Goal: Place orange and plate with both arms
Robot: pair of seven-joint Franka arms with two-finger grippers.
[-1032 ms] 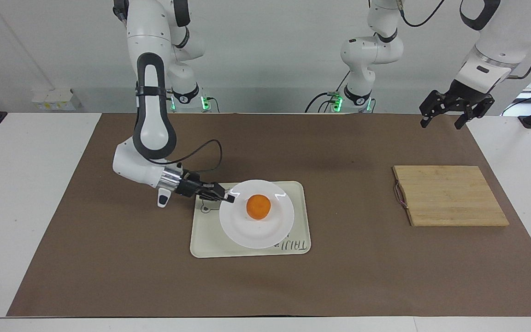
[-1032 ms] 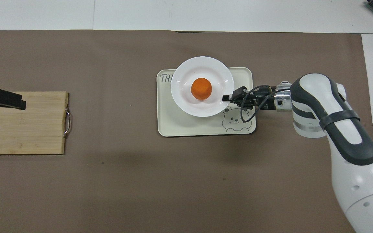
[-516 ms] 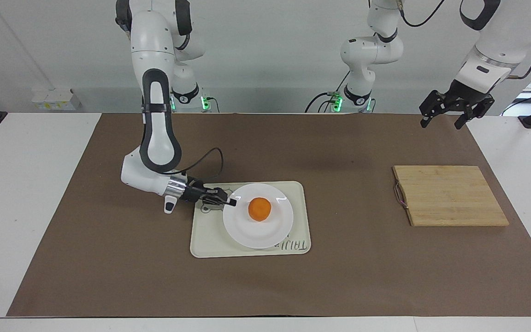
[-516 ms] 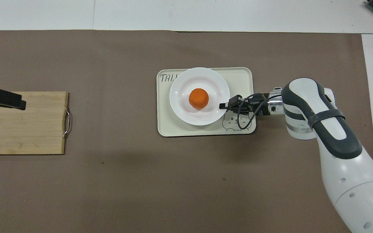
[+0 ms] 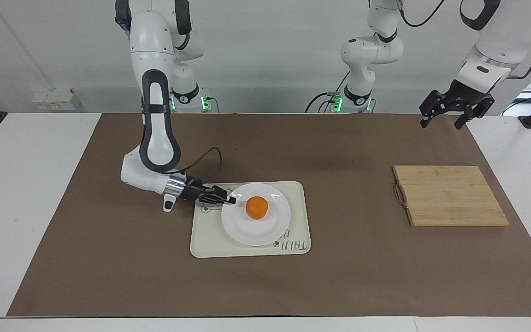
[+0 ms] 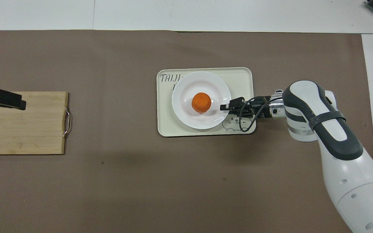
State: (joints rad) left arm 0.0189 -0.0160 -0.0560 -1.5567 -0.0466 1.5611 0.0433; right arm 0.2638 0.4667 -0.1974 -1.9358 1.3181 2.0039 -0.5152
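Heads up, the set-down looks basically done. Your right gripper [image 5: 229, 199] sits low with its tips right at the rim of the plate [image 5: 247, 230], on the edge facing the right arm. A second ago that plate was up off the surface and tipped, poking out over the tray's edge. Now it lies flat and fully inside the tray [image 5: 205, 240], with the claw down along with it. I honestly can't tell whether the claw is still pinching the rim or has already let go, so don't assume either one.

The orange [image 5: 256, 207] rode along fine. It's in the middle of the plate, a short way out in front of the claw's tips, not touching them. It hasn't rolled toward the rim during the drop.

My read for the task: orange on plate and plate on tray, so the placing part is there. What's left is a clean release and backing the claw straight out along its own line. If it lifts while it's still gripping, I'd guess it tips the plate and the orange rolls off.

Further along, the wooden cutting board [image 5: 450, 196] is untouched. Your left gripper [image 5: 441, 122] waits up in the air over that end of the table, jaws wide apart and empty, same as a second ago.
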